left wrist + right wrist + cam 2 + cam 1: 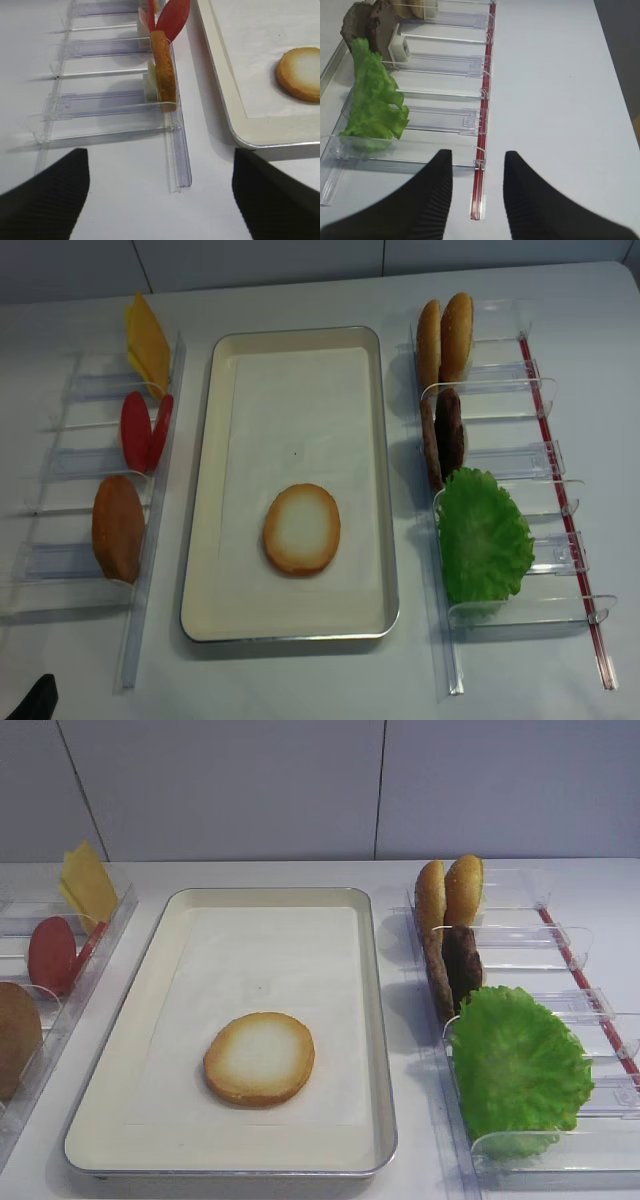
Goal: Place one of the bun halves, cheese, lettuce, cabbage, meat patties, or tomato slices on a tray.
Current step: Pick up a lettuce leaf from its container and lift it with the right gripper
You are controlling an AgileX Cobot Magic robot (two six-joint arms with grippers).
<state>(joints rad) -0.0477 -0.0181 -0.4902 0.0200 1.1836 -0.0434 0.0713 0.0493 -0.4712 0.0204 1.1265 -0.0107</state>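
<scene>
The right gripper (477, 172), its black jaws parted and empty, sits just in front of the clear rack where the ruffled bright green lettuce leaf (374, 97) stands on edge, ahead and to its left, nearer than to the left arm.

The tray (378, 1020) is made of shiny metal at the rim, with a matt cream inside lined by plain white paper (262, 960). The bun half (259, 1058) lying on it is seen with a smooth, pale toasted face and a golden crust. The racks (520, 465) on the right are made of clear glossy plastic. The lettuce (517, 1065) is ruffled and slightly waxy, the meat patties (442, 435) look rough and dull. The tabletop (555, 90) is finished smooth, matt white. Ribbed matt black is seen on the right gripper fingers (432, 200).
</scene>
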